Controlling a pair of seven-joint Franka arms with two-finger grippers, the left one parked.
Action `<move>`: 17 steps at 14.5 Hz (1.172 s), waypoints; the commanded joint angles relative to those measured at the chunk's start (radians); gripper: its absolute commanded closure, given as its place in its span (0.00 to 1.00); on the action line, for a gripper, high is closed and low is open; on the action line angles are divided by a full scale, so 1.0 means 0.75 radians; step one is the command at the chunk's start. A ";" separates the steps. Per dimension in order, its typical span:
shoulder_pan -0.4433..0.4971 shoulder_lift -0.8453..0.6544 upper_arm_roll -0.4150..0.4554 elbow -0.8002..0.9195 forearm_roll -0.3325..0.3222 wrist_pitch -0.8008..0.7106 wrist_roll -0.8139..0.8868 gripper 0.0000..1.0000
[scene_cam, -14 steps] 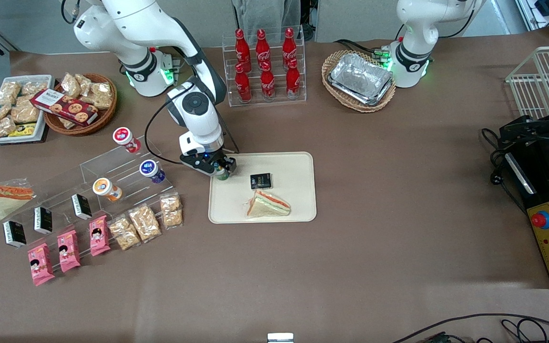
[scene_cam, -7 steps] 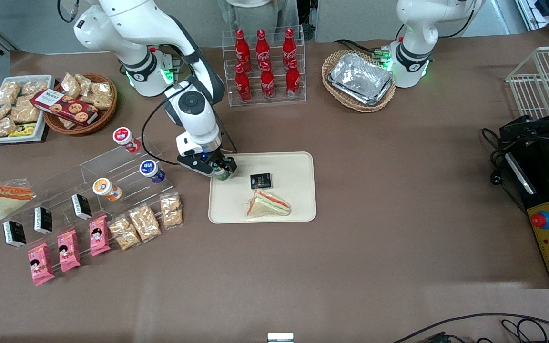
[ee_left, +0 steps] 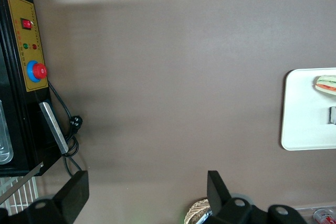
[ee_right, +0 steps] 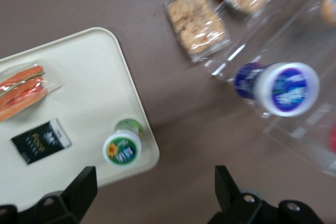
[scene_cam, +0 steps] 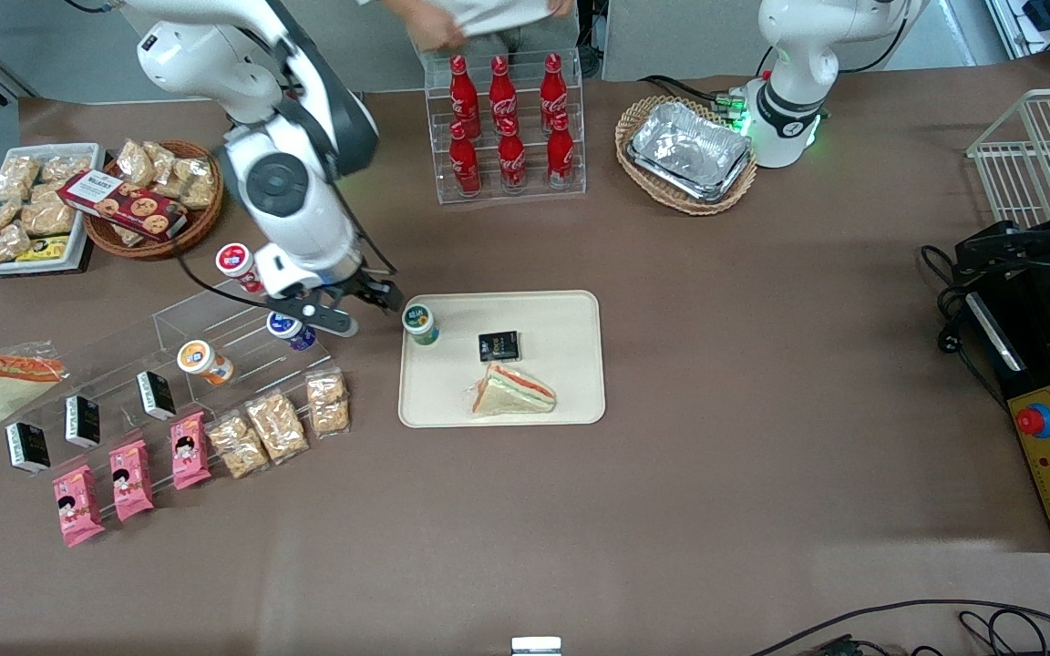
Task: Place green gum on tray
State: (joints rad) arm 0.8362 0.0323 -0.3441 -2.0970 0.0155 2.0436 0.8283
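Green gum (scene_cam: 419,323): stands upright on the tray, white lid up, in the tray corner nearest the working arm's end of the table and farthest from the front camera. Nothing grips it. Also seen from the right wrist camera (ee_right: 123,146), just inside the rounded corner.

Tray (scene_cam: 571,314): cream-beige, lies flat on the brown table, roughly mid-table.

Gripper (scene_cam: 363,308): raised above the table, just beside the tray edge on the working arm's side, between the gum and the clear display stand. Fingers spread apart and empty; the wrist view shows both fingertips (ee_right: 79,187) wide of each other with bare table between them.

Black packet (scene_cam: 499,346): flat on the tray, near the gum, not touching it.

Sandwich (scene_cam: 513,390): wrapped triangle on the tray, nearer the front camera than the black packet.

Display stand (scene_cam: 215,323): clear acrylic, stepped, toward the working arm's end of the table.

Purple bottle (scene_cam: 291,330): lies tilted on the stand, partly under the gripper in the front view.

Orange bottle (scene_cam: 204,361): on the stand, nearer the front camera than the purple one.

Red bottle (scene_cam: 241,266): on the stand's upper step.

Snack bags (scene_cam: 277,424): three clear packets on the table at the foot of the stand.
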 commanded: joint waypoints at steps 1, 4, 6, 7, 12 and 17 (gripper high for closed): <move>-0.063 0.024 0.003 0.367 0.024 -0.423 -0.167 0.00; -0.088 0.014 0.001 0.595 0.028 -0.646 -0.298 0.00; -0.088 -0.014 0.001 0.689 0.012 -0.728 -0.347 0.00; -0.090 -0.047 -0.001 0.689 -0.002 -0.718 -0.396 0.00; -0.331 -0.110 -0.016 0.689 -0.111 -0.663 -0.944 0.00; -0.640 -0.094 -0.005 0.696 -0.021 -0.653 -1.280 0.00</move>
State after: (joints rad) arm 0.4402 -0.0438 -0.3616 -1.5848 -0.0587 1.5443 -0.0837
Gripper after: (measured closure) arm 0.000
